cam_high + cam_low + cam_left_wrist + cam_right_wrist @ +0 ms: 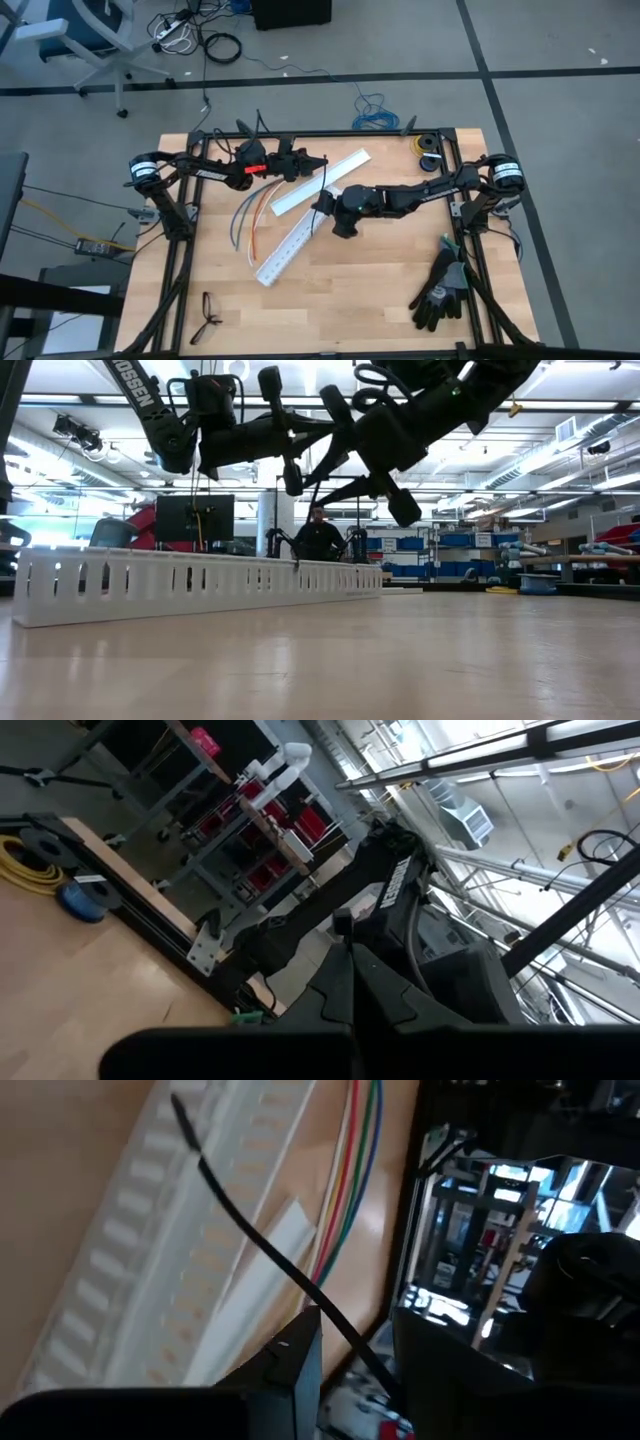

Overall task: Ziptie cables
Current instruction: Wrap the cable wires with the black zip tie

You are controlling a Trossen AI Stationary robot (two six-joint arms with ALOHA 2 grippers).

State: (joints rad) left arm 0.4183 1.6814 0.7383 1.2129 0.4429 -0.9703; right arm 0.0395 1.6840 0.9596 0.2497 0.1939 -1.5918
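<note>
Thin black ziptie [262,1246], seemingly in left gripper, over wires [345,1185]

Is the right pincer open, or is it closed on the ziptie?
Partly open. In the right wrist view the thin black strip runs out from between the right pincer's dark fingers, above the white duct.

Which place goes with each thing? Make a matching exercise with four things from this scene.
Things: 1 ziptie; 2 gloves; 3 glasses; 4 blue cable coil.
Places: a on the table, left corner; b on the floor beyond the table; c held in the left gripper; d on the table, right side.
Pairs: 1-c, 2-d, 3-a, 4-b.
</note>
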